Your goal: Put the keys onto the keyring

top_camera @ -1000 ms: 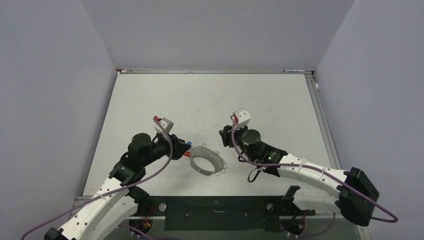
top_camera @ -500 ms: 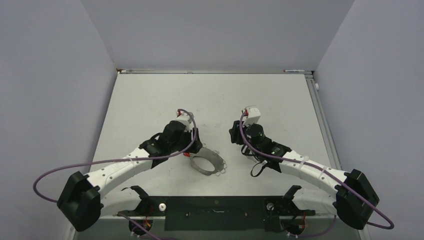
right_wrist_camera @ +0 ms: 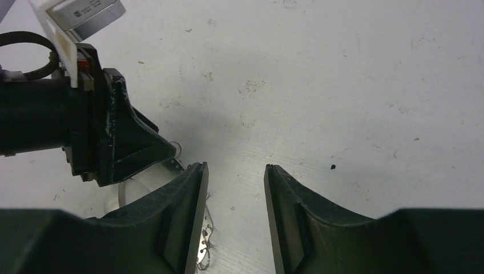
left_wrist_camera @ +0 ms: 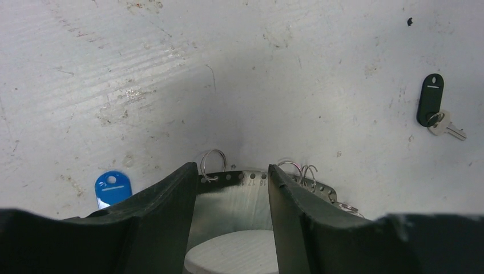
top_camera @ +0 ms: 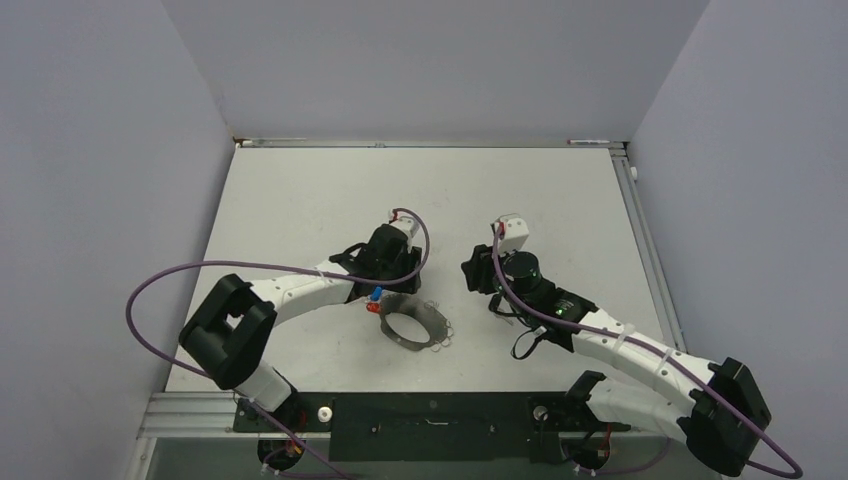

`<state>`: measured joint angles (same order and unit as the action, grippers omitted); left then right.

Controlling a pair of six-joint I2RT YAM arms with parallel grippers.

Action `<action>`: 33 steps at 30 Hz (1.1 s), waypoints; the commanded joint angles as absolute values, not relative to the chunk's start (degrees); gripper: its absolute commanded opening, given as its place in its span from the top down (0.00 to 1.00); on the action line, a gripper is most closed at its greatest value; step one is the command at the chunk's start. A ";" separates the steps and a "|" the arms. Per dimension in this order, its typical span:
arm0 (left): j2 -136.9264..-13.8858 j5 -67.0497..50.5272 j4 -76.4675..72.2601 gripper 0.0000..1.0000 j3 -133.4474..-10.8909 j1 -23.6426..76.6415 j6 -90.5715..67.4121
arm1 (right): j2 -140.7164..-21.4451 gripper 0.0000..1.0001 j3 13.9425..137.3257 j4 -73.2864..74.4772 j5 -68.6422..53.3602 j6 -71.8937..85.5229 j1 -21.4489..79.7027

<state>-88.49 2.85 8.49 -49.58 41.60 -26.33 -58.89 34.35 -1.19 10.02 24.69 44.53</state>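
The left wrist view shows the black key (left_wrist_camera: 430, 99), flat on the tabletop (left_wrist_camera: 285, 57) well to the right of the left hand (left_wrist_camera: 233, 171). That hand's jaws stand apart, gripping nothing. The keyring (left_wrist_camera: 240, 180), a perforated metal band carrying small split rings (left_wrist_camera: 212, 164), lies just past its fingertips. The blue key (left_wrist_camera: 113, 188) lies just left of them. From above, the red key (top_camera: 372, 309) sits beside the blue one at the keyring's left edge. The right hand (right_wrist_camera: 234, 166) is open and empty, near the keyring's right side. Bare tabletop stretches from both hands to the far edge.
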 commanded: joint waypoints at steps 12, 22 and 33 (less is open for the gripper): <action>-95.71 5.71 7.75 0.62 -54.30 42.28 -24.70 | -55.82 0.58 33.84 1.67 9.82 23.82 43.95; -95.89 7.12 9.82 0.65 -54.32 42.53 -24.43 | -55.55 0.58 33.65 1.93 9.45 23.90 43.95; -98.31 6.42 8.88 0.79 -53.95 42.63 -25.30 | -55.20 0.58 33.32 2.27 9.42 23.85 43.96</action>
<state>-97.38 6.31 9.56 -52.45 42.35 -25.04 -56.75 33.71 2.68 9.56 24.29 44.23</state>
